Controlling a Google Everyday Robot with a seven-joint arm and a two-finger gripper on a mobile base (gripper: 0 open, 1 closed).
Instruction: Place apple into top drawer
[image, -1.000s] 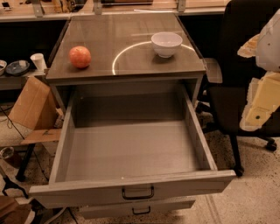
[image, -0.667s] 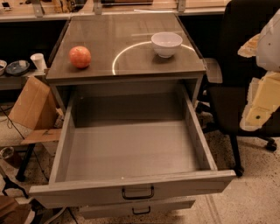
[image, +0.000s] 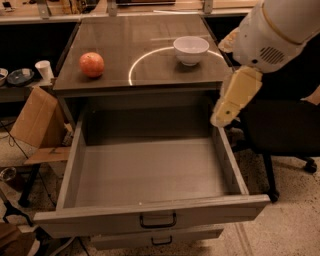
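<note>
Apple (image: 92, 64) on the desk (image: 150, 30), top drawer (image: 150, 172) open, tool (image: 223, 116) at its right side.
You see the apple sitting on the desk's left part, well apart from the white bowl (image: 191, 49). The tool hangs just above the drawer's right wall, holding nothing you can see; it is fully apart.
</note>
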